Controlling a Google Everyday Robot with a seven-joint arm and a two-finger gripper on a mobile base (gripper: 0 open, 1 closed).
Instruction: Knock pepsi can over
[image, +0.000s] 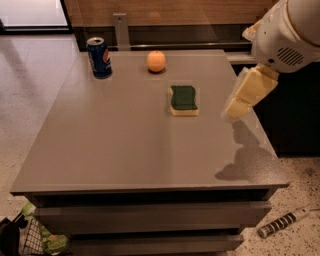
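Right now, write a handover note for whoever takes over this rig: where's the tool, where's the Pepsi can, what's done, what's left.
Tool: hangs over the right edge of the table, to the right of the sponge, touching none of the objects.
Pepsi can: upright at the far left corner, across the table from the tool.
Orange: far edge, to the right of the can.
Done: nothing yet, the can has not been knocked over.
Left: bring the tool across to the can, probably passing the sponge and orange, and tip it over.
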